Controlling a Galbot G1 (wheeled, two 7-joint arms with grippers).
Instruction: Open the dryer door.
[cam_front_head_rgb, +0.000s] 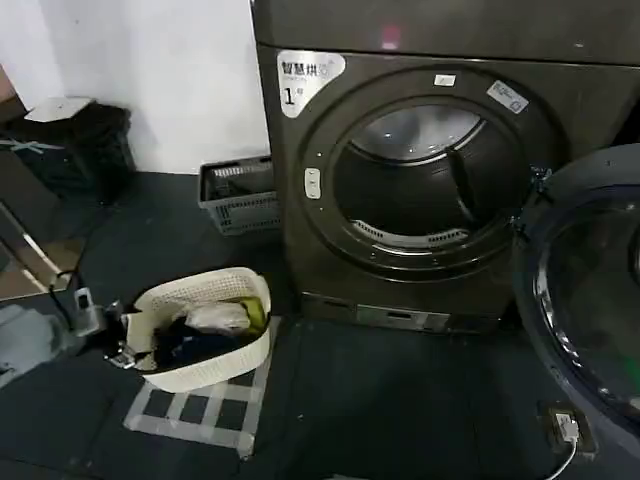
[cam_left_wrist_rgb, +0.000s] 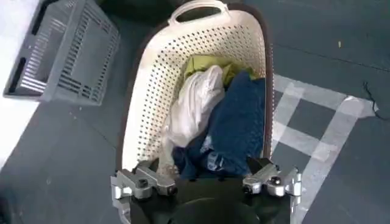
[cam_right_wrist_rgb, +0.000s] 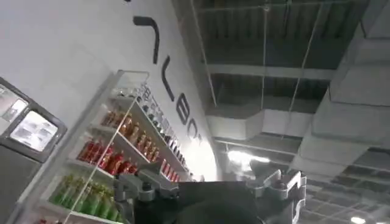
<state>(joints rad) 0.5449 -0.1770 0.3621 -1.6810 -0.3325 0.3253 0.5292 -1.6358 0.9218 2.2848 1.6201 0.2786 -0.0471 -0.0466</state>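
Left pincer (cam_left_wrist_rgb: 205, 184): spread wide, empty, over white perforated laundry basket (cam_front_head_rgb: 160, 300). Dark grey-brown front-loading dryer (cam_front_head_rgb: 300, 220): drum exposed. Chrome-rimmed round dryer door (cam_front_head_rgb: 590, 290): swung open rightward; might rebound shut. Right pincer (cam_right_wrist_rgb: 210, 185): parted, empty, ceiling-pointed.

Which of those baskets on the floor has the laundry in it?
Start at the big dark dryer, whose door hangs open on the right. On the floor to its left, the nearer basket, the white perforated laundry basket, holds white, blue and yellow-green clothes. The grey slatted crate by the wall is darker and boxier.
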